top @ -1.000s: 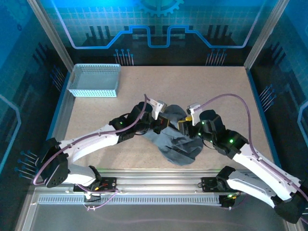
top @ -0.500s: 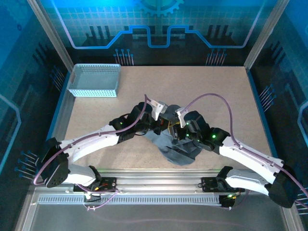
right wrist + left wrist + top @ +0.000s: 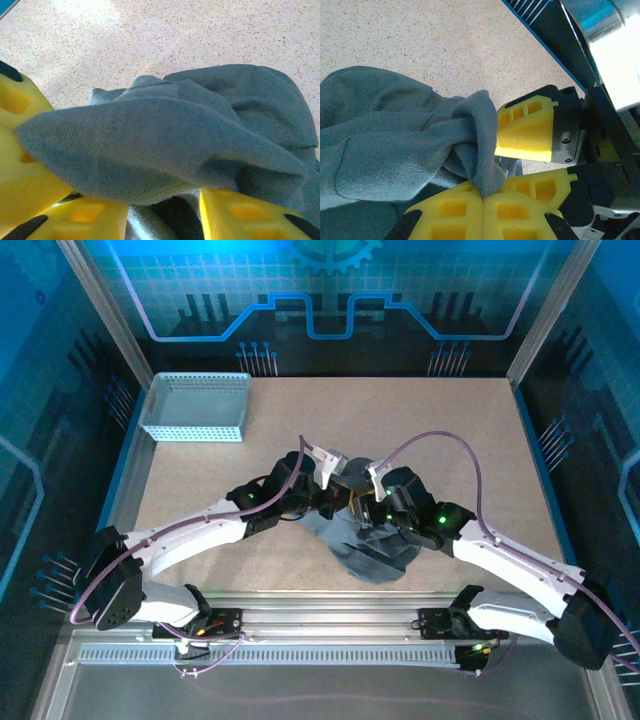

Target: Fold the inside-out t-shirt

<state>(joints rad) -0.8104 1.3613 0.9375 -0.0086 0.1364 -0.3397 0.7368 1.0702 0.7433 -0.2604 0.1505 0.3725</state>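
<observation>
In the view from above, the inside-out t-shirt [image 3: 365, 545] lies as a crumpled dark grey heap on the near middle of the table [image 3: 450, 430], just in front of the two arm bases. The left gripper [image 3: 338, 502] and the right gripper [image 3: 370, 515] meet over its far edge, very near each other. No flat panel, straight edge or clean fold is visible, so I judge the task to be at its beginning: the cloth must first be pulled open and spread flat, and all the folds are yet to be made. In the left wrist view, the yellow fingers [image 3: 455, 210] of the left gripper are pressed together on a rolled hem of the shirt, which stands up from between them. One finger [image 3: 525, 132] of the right gripper is just beside that same hem. In the right wrist view, its fingers [image 3: 85, 215] stand partly apart and a thick fold of the shirt lies over and between them. Whether they really pinch it, I cannot tell. The table is a pale speckled board, and a light blue mesh basket [image 3: 195, 407] stands in the far left corner, well apart from the shirt. Around the table are metal posts and a back wall [image 3: 320, 300] with a blue circuit pattern.
</observation>
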